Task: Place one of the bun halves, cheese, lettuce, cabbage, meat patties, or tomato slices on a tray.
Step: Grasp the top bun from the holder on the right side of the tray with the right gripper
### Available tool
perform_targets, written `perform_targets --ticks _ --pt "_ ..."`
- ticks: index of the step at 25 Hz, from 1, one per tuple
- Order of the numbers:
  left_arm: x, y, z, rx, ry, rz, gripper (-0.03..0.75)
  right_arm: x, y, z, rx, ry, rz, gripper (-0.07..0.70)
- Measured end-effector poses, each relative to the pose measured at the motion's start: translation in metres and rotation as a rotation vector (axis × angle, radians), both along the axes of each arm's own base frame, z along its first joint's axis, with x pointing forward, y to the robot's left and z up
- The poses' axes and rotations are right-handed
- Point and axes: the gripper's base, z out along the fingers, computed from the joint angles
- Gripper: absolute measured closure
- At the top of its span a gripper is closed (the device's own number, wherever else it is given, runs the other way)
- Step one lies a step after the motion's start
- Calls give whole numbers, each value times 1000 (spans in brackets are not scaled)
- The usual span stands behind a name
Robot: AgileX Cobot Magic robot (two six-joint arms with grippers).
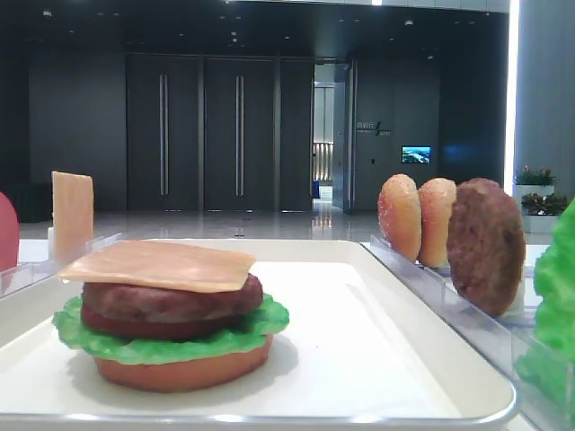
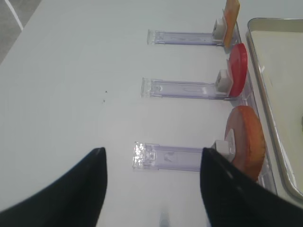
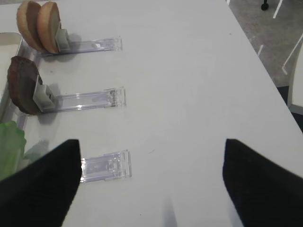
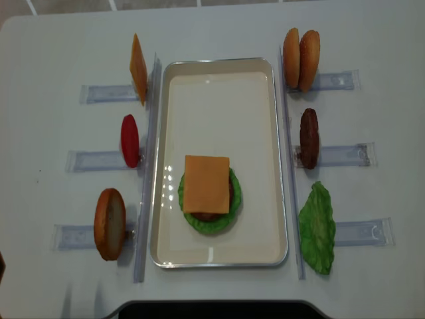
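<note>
Five layers stacked on the tray (image 4: 219,251), cheese (image 4: 206,184) uppermost
Bun halves (image 4: 300,50) remain racked; right end effector (image 3: 150,182) spread wide, empty

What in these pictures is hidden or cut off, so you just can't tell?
- Low front view: lettuce cut off by the right edge.
- Overhead view: layers beneath the cheese partly hidden by it.
- Right wrist view: lettuce cut by the left edge, partly behind the right hand.
- Left wrist view: tray mostly outside the frame.
</note>
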Motion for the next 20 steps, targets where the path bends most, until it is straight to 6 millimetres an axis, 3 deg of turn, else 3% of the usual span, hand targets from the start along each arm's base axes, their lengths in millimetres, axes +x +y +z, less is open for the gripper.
perform_targets --ticks 17,20 --pt "0 0 0 0 0 0 244 0 0 0 0 0 0 54" --pt "0 0 0 0 0 0 244 7 -1 0 2 47 -1 54"
